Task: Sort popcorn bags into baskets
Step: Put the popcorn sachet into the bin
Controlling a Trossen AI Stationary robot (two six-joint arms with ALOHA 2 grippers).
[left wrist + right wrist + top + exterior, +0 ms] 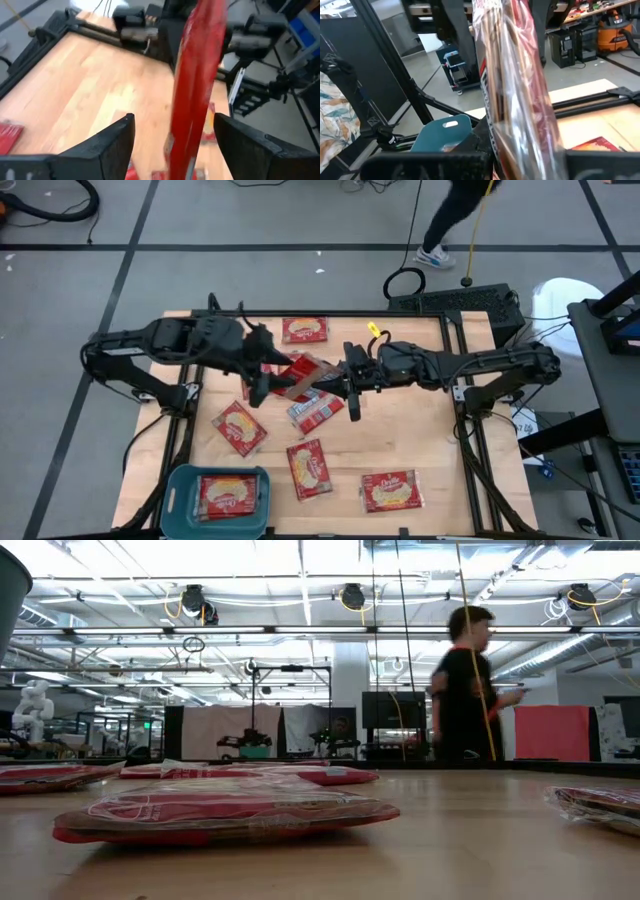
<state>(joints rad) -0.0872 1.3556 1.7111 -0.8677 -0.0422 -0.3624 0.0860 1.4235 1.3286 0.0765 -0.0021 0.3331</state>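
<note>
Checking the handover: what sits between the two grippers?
In the high view, one popcorn bag spans the gap: the right gripper is shut on it, while the left gripper stands open around it.

Both arms are extended from opposite sides toward the middle of the table, raised above its surface. The left gripper (268,385) is held with its two fingers (112,142) spread wide apart, a popcorn bag (300,373) standing between them untouched. The right gripper (340,385) is clamped shut on that same bag, which is held edge-up.
</note>
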